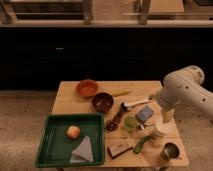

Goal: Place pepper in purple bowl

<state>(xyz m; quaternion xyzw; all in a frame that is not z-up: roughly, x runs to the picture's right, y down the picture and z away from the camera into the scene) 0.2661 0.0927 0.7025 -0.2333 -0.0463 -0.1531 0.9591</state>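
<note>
**Pepper lies well apart from the purple bowl, gripper raised close by**

We see the purple bowl [102, 102] standing upright on the wooden tabletop [67, 100], its dark reddish inside facing up. The pepper [141, 144] lies flat on the tabletop, well apart from the purple bowl. It is toward the camera and to the right of the bowl in the view, close to the front edge.

The gripper [154, 131] hangs well above the tabletop on that same side of the purple bowl, just beyond the pepper. It does not touch the pepper, but we cannot tell whether the jaws are spread or pressed together. The white arm [182, 90] bends down to it from far right of the purple bowl.

Just behind and left of the purple bowl sits the orange bowl [88, 88]. A yellow item [121, 92] lies just behind and right of the purple bowl. In front and left of the purple bowl is a green tray [55, 145], holding a round orange fruit [73, 132] and a pale cloth [82, 150]. Between the purple bowl and the pepper stands a pale green cup [131, 123]. A metal cup [170, 151] stands farther from the purple bowl than the pepper, at the front right corner.
</note>
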